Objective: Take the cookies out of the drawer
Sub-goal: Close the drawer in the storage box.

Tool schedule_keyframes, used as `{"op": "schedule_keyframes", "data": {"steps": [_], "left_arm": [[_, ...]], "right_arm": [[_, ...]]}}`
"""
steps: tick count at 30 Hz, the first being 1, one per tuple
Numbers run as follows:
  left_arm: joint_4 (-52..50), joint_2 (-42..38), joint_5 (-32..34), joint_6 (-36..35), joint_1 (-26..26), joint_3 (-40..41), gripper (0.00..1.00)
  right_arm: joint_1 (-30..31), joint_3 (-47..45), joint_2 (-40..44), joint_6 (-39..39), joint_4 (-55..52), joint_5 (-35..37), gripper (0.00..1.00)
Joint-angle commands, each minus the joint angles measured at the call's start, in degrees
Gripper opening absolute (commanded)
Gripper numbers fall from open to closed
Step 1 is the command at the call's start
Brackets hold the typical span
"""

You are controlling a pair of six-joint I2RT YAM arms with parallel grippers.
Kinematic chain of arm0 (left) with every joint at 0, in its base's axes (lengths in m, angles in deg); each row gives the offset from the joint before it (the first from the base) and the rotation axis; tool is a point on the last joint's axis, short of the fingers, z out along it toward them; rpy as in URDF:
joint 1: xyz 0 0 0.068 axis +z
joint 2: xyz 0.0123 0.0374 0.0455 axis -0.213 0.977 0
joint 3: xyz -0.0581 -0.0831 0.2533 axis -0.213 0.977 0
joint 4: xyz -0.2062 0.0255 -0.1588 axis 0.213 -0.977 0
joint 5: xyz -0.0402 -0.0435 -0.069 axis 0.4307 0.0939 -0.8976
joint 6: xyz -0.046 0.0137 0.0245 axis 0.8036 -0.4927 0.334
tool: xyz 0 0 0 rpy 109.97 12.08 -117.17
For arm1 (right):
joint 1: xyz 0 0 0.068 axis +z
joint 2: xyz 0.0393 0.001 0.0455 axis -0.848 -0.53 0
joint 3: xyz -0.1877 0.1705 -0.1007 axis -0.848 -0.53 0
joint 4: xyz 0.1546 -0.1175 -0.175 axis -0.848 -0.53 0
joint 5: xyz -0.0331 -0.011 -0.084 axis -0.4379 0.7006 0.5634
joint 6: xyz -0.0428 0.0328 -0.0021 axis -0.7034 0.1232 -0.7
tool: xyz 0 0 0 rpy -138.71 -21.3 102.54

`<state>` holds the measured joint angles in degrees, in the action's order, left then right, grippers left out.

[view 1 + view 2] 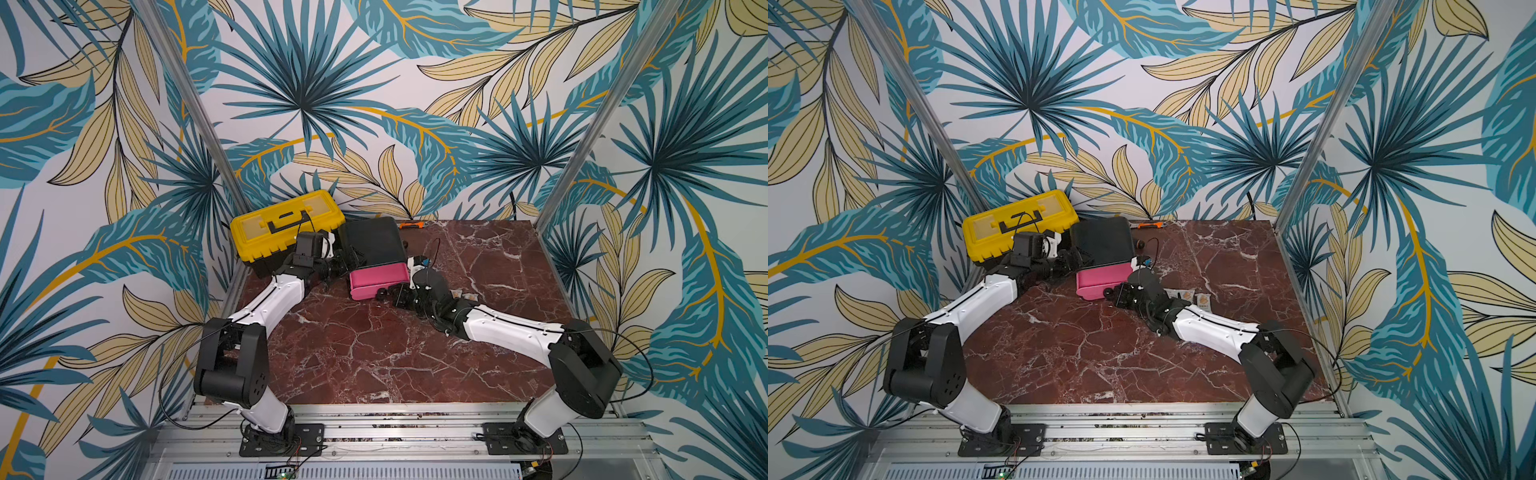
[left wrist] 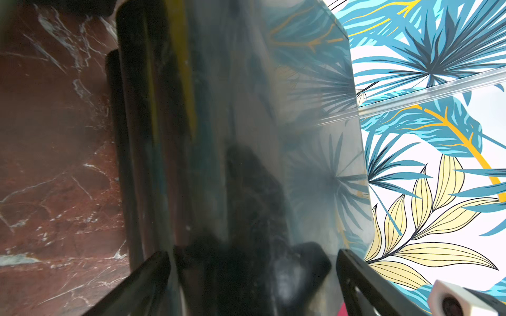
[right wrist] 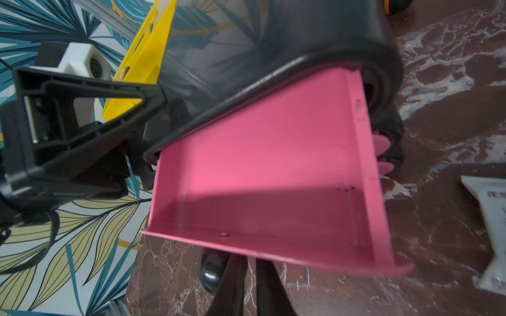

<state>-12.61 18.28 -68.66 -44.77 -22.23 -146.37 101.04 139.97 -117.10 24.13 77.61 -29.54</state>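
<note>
A pink drawer [image 1: 376, 278] [image 1: 1100, 278] stands pulled out of a black cabinet [image 1: 372, 241] [image 2: 219, 136]. In the right wrist view the part of the drawer [image 3: 273, 177] that shows holds nothing. Two white cookies packets [image 1: 1185, 294] [image 1: 1203, 300] lie on the marble beside the right arm; one packet [image 3: 490, 232] also shows in the right wrist view. My right gripper [image 1: 395, 296] [image 3: 250, 257] is shut below the drawer's front panel, next to the black knob [image 3: 210, 269], with nothing between its fingers. My left gripper [image 1: 353, 257] [image 2: 254, 262] clamps the cabinet's left side, jaws wide.
A yellow toolbox [image 1: 286, 224] [image 1: 1017, 222] stands at the back left, close behind the left arm. An orange tool [image 1: 411, 225] lies by the back wall. Metal posts frame the red marble table [image 1: 374, 353].
</note>
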Motion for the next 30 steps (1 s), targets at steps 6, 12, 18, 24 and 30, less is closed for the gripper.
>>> {"op": "schedule_keyframes", "data": {"steps": [6, 12, 18, 24, 30], "left_arm": [[-6.66, -5.93, 4.08, -4.84, -1.74, -0.35, 1.0], [-10.58, -9.43, 6.98, -8.05, -2.71, 0.17, 1.0], [-12.12, -10.99, 7.77, -9.31, -2.96, 0.3, 1.0], [-11.35, -10.61, 5.72, -9.37, -2.84, -0.88, 1.0], [-14.82, -8.19, 3.89, -10.44, -2.37, -6.33, 1.0]], "right_arm": [[0.03, 3.75, -7.63, 1.66, 9.65, 2.35, 0.15], [-0.16, 2.65, -9.21, 3.1, 16.62, 4.28, 0.17], [-0.81, -0.79, -9.89, 4.47, 26.5, 5.44, 0.23], [-1.2, -3.45, -10.14, 6.05, 32.56, 4.74, 0.28], [-1.06, -14.08, -7.9, 9.76, 43.17, 9.43, 0.36]]}}
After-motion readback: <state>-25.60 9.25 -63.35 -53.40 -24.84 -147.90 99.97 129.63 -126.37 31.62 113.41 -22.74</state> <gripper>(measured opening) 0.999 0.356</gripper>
